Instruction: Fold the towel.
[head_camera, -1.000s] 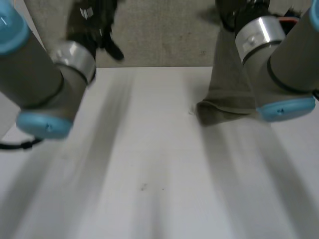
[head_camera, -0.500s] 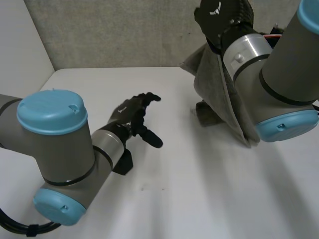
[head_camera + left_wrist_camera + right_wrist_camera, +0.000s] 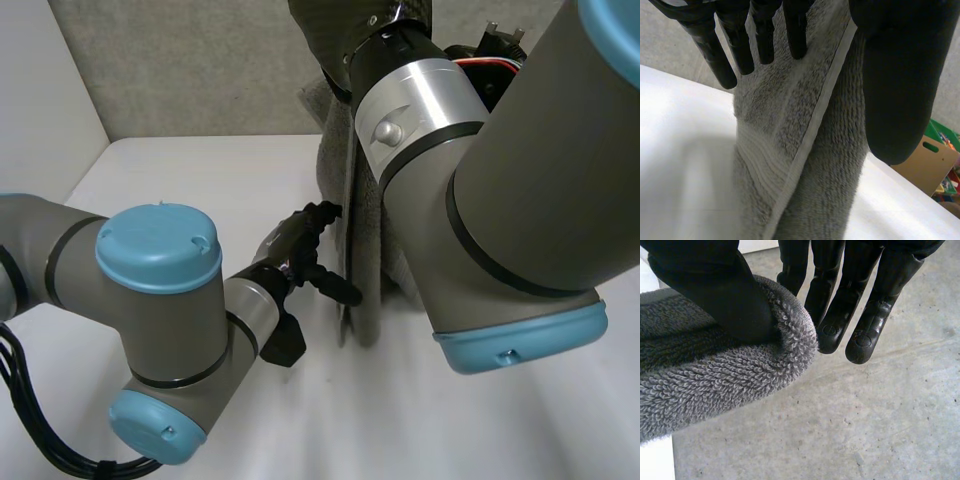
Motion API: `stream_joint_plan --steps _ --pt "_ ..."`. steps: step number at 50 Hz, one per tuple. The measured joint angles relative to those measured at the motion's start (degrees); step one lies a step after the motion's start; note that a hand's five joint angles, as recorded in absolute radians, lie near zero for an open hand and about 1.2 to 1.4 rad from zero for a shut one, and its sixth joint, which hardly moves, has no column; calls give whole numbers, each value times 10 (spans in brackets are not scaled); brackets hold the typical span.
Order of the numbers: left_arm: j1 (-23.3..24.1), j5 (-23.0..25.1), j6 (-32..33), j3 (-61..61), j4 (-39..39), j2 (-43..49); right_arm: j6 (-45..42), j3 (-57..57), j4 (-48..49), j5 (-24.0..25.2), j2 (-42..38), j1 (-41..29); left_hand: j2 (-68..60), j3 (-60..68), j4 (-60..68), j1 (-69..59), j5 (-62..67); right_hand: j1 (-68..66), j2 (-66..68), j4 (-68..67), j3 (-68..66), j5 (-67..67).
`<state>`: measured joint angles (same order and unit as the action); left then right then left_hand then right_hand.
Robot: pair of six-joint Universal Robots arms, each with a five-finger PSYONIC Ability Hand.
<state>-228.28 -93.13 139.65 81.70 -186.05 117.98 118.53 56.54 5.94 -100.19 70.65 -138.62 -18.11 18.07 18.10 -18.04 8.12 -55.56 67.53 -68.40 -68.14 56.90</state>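
- Tabletop (image 3: 330,430): white; the towel's lower end hangs at or just above it, and contact cannot be confirmed.
- Left hand (image 3: 292,250): open. Fingers (image 3: 762,30) are straight and spread, their tips at the towel's near edge. The thumb (image 3: 900,75) stands apart on the other side of that edge and nothing is pinched.
- Grey terry towel (image 3: 363,262): hangs just beyond the left fingertips, suspended from the right hand. The long axis runs vertical, top end in the grip and free end pointing down at the table. It appears doubled lengthwise, with the flat woven hem (image 3: 810,135) facing the left hand.
- Handling, as judged: soft, limp and thick-piled, light, not fragile. The looped surface should resist slipping. Best hold is the hem near the lower corner, pinched through both layers.
- Right hand (image 3: 715,285): raised, gripping the towel. The thumb is clamped onto a rolled fold, with the fingers (image 3: 837,305) straight beyond it.
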Motion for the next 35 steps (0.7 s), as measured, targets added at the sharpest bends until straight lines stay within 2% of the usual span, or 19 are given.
stream_joint_plan --steps 6,11,15,20,29,31,33,35 --pt "0 -25 -4 2 -22 16 2 10 -1 -4 8 -9 -5 5 5 -6 5 -1 0 0 0 0" --pt "-1 -94 1 8 -53 27 5 39 -1 -4 21 -12 -56 54 54 -56 54 -1 0 0 0 0" --pt "-3 -131 5 9 -76 36 13 64 -1 -3 33 -13 -76 76 77 -77 77 -1 0 0 0 0" --pt "-5 -144 6 9 -88 46 26 84 -1 -3 45 -12 -82 83 83 -82 83 -1 0 0 0 0" --pt "-5 -136 5 15 -89 51 39 99 -1 -2 54 -12 -87 88 88 -87 87 -1 0 0 0 0" --pt "-4 -135 6 17 -89 51 39 99 -1 -2 54 -12 -118 116 116 -121 116 0 0 0 0 0" --pt "-4 -133 6 20 -90 52 39 99 -1 -2 54 -10 -223 224 218 -231 217 -1 0 0 0 0" --pt "-4 -133 7 21 -93 53 39 99 -1 -2 54 -8 -273 269 269 -276 268 -1 0 0 0 0"
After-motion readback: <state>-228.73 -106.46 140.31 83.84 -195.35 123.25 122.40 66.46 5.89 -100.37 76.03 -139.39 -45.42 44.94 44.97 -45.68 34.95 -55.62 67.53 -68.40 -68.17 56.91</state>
